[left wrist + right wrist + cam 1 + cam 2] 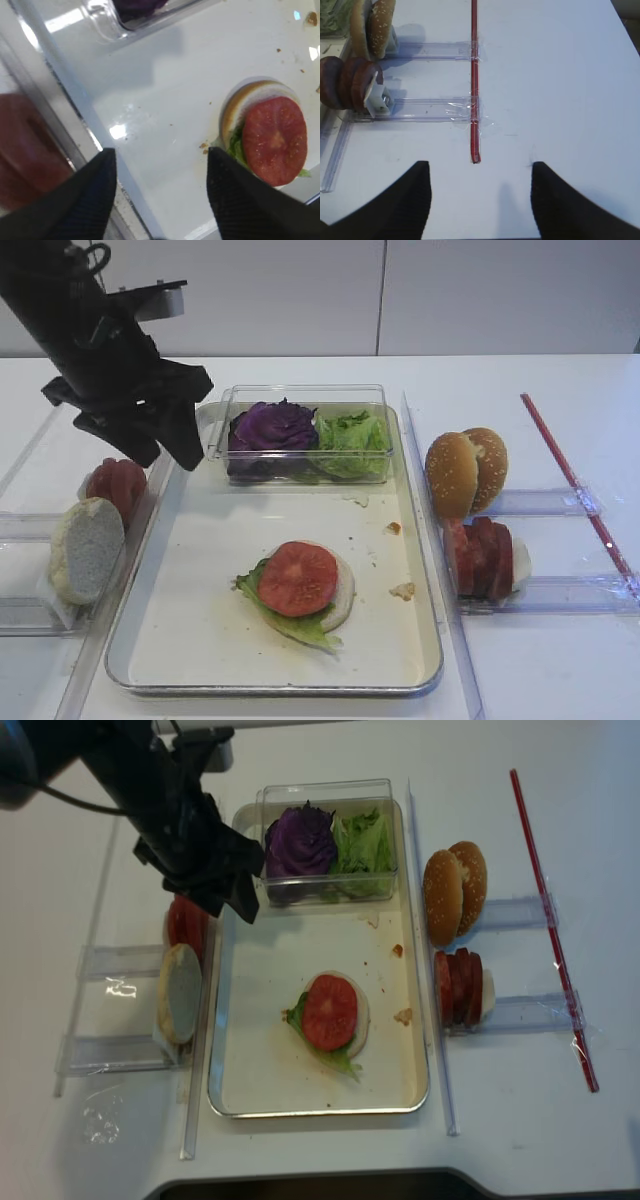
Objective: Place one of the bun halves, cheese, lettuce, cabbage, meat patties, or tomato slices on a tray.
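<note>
Left gripper (172,445) hovers above the tray's (190,640) left rim near the back corner, jaws parted, nothing between them; left wrist view shows both fingertips (90,195) spread over the rim and bare tray floor.

Right gripper (477,200) sits over bare tabletop at the right side, jaws apart and empty, just short of the end of a red strip (474,75) taped to the table.

On the tray, front centre: a pale bun half (342,590) lying flat, lettuce leaf (290,625) on it sticking out at the front left, one tomato slice (298,578) on top. A few crumbs (402,591) to the right of the stack.

Clear plastic box (300,395) at the back of the tray holds purple cabbage (272,427) on the left and more green lettuce (352,435) on the right.

Left of the tray, standing on edge in clear rails (20,525): a white flat-faced bun half (88,548) in front, red tomato slices (118,485) behind it.

Right of the tray: two sesame bun halves (465,472) upright at the back, a row of dark red-brown patty-like discs (482,558) on edge in front of them, with something white at the right end of that row.
</note>
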Available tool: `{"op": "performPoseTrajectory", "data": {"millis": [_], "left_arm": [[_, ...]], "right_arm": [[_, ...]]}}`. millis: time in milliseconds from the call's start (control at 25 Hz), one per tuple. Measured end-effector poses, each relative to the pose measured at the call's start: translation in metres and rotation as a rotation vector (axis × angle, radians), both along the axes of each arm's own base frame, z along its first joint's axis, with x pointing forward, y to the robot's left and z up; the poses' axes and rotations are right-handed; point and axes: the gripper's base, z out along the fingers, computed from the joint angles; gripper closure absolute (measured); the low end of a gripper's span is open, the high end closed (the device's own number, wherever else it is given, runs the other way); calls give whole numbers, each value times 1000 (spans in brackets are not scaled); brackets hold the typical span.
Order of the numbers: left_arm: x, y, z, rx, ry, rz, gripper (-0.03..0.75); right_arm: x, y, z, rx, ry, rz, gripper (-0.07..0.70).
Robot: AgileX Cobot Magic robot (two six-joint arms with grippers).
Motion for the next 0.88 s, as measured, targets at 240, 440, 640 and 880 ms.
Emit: {"op": "performPoseTrajectory", "data": {"millis": [240,440,640,880], "left_arm": [[-7,19,26,162,-108,43,304],[-9,44,38,213,-147,109,304],[-9,81,47,226,-162,221,304],[-23,104,69,223,-219,299,304]], "right_arm": [[0,0,0,0,0,0,157],[0,0,0,0,0,0,157],[0,0,0,0,0,0,157],[0,0,0,0,0,0,157]]}}
